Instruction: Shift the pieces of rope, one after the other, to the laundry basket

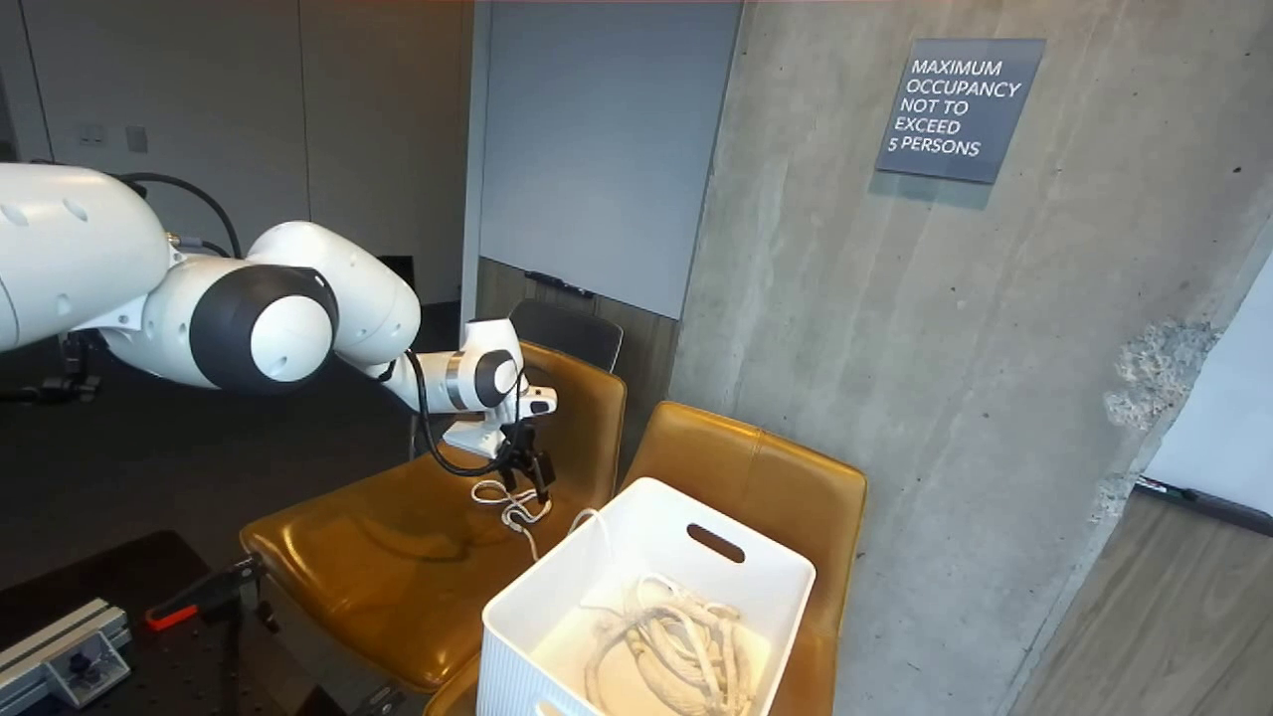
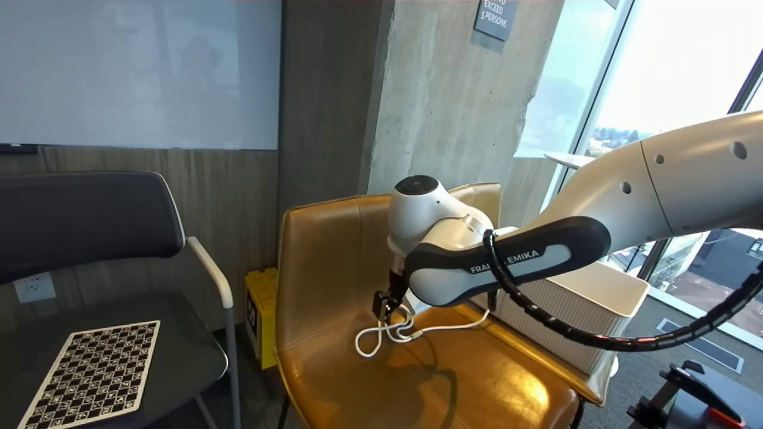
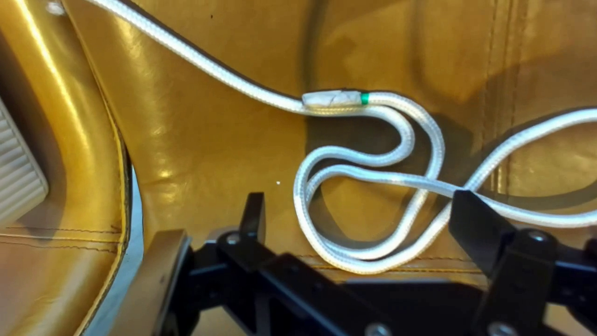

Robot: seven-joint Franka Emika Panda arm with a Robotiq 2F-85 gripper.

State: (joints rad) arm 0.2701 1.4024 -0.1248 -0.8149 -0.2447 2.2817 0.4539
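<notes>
White rope lies in loops on the brown chair. The gripper stands wide, pinching nothing. Best to center it over the loops, go low, squeeze a few strands, and lift slowly. An exterior view shows more rope inside the basket; the wrist view shows just its ribbed corner.

Two tan chairs stand side by side near a concrete wall, where a sign reads "Maximum occupancy not to exceed 5 persons." In an exterior view, a black-and-white patterned board lies on a dark chair, a whiteboard behind it, a yellow box nearby and a bright window opposite.
</notes>
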